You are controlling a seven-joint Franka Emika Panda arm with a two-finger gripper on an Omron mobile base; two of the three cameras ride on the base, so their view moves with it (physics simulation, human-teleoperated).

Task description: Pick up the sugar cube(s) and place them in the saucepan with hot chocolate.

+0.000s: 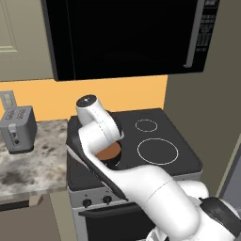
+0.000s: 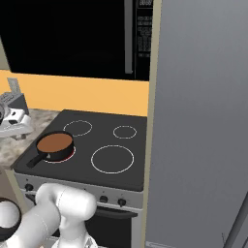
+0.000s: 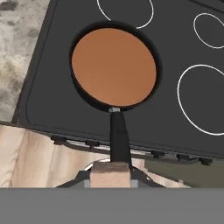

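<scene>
I am holding the sugar cube clenched in my pincer, above the handle end of the saucepan with hot chocolate, which lies toward twelve o'clock. Cube is likely light, hard, crumbly; gripping its flat opposite faces, gently.

Arm: white, dark joints; rises from lower right in the left base view, elbow bent, forearm reaching forward above the stove's front left area. Wrist: turned downward. Gripper: fingers closed on the sugar cube, pinched between the tips.
</scene>
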